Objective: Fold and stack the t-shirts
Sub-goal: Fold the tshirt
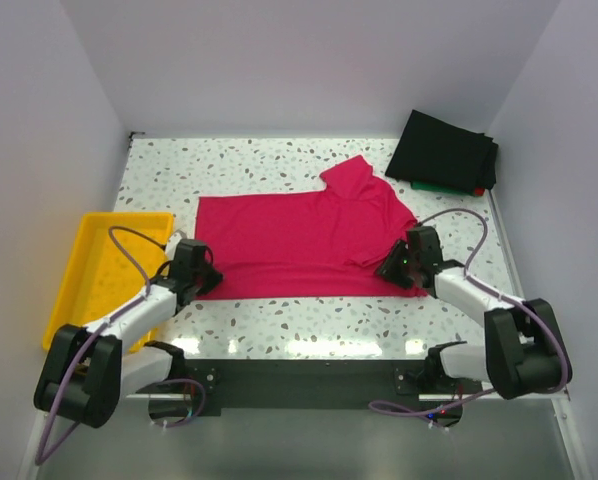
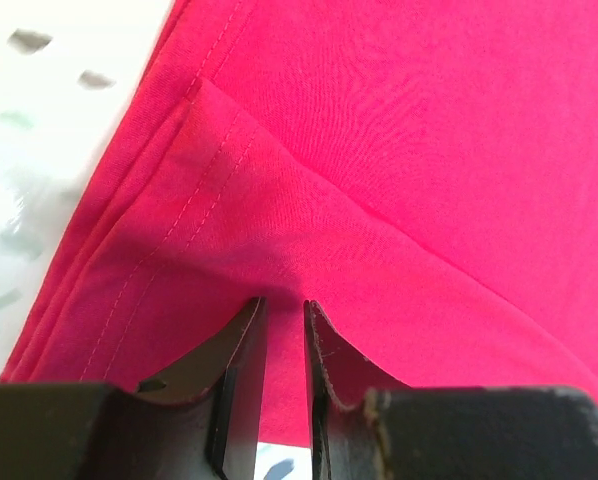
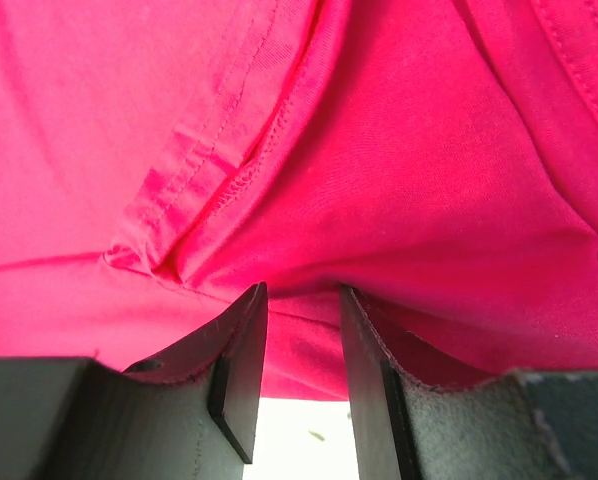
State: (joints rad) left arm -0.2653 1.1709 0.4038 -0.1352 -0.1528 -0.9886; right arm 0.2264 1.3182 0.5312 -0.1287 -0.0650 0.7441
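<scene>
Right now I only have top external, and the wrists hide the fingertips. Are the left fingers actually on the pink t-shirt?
Observer: Yes. The left fingers are nearly closed, with the near edge of the crimson-pink t-shirt between them.
Operator: And the right?
Observer: The right fingers pinch cloth too, with a wider gap. A bunched stitched seam lies just beyond them.
</scene>
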